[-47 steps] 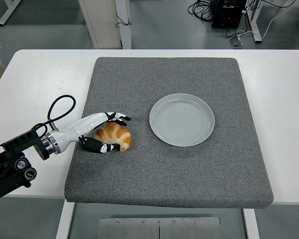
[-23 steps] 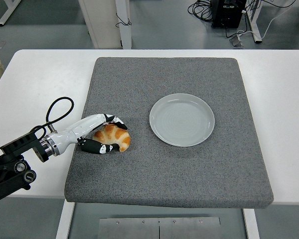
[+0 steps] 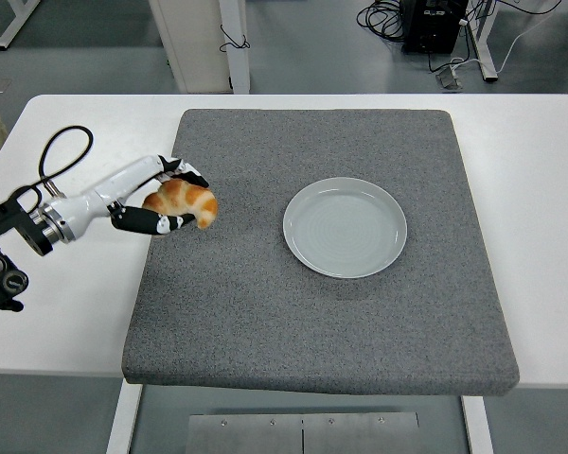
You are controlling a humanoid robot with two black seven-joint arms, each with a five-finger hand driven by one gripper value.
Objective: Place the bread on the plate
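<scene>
The left hand (image 3: 167,196) was clasped around the bread (image 3: 182,201), its black-tipped fingers (image 3: 191,176) curled over the far side of the loaf and the thumb pressed against the near side. The bread, a golden-brown croissant-shaped roll, sat in that grasp above the left part of the grey mat (image 3: 322,312). The white forearm ran back from the hand toward the left edge, where a black cable loop (image 3: 61,149) rose over the wrist joint. To the right of the bread, well apart from it, the pale round plate (image 3: 346,227) lay flat near the middle of the mat with nothing on it. The mat covered most of the white bench (image 3: 540,189). Beyond the far edge of the bench were a grey floor and tangled cables (image 3: 383,14).
</scene>
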